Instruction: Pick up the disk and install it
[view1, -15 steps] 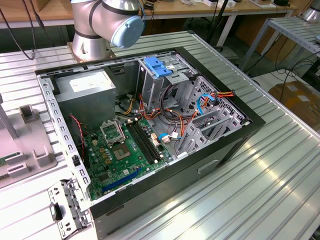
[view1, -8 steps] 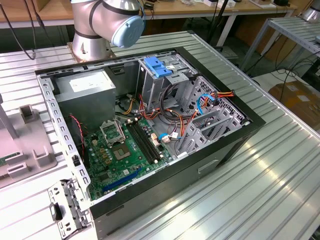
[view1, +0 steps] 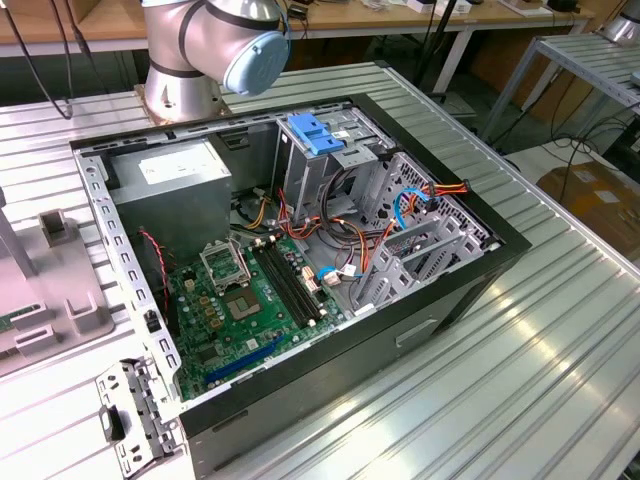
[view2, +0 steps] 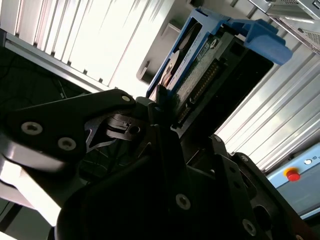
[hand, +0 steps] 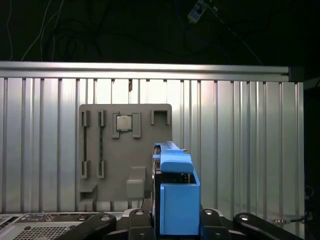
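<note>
**Exterior view.** The arm (view1: 215, 45) rises from its base at the far edge of the ribbed metal table (view1: 520, 380). An open computer case (view1: 330, 380) lies on this table. Inside it are the green motherboard (view1: 245, 305), a large grey metal box (view1: 170, 185) with a white sticker, and an upright grey metal cage (view1: 330, 170) topped by a blue plastic latch (view1: 315, 135). Bundled coloured cables run between cage and motherboard. A grey fixture plate (view1: 45, 300) sits on the table at the exterior view's left of the case.

**Second wrist view.** The gripper (view2: 187, 120) is clamped on the disk (view2: 210, 65), which is clear of the table and pinched between the black fingers (view2: 162, 107). The disk juts out past the fingertips and is seen nearly edge-on, so its circuit-board face and connector row are exposed. A blue side rail (view2: 260, 35) caps the end farthest from the gripper. The ribbed table lies beyond the disk. A red button (view2: 292, 175) on a pale panel is well apart from the gripper.

**First wrist view.** The gripper (hand: 175, 220) holds the disk (hand: 175, 190), and its blue rail projects from between the fingers. Beyond the disk, flat on the ribbed table (hand: 250, 150), lies the grey fixture plate (hand: 125, 165). A small square chip (hand: 125, 122) is seated in one of its recesses. A perforated grey metal panel (hand: 40, 227) appears just beside the gripper
</note>
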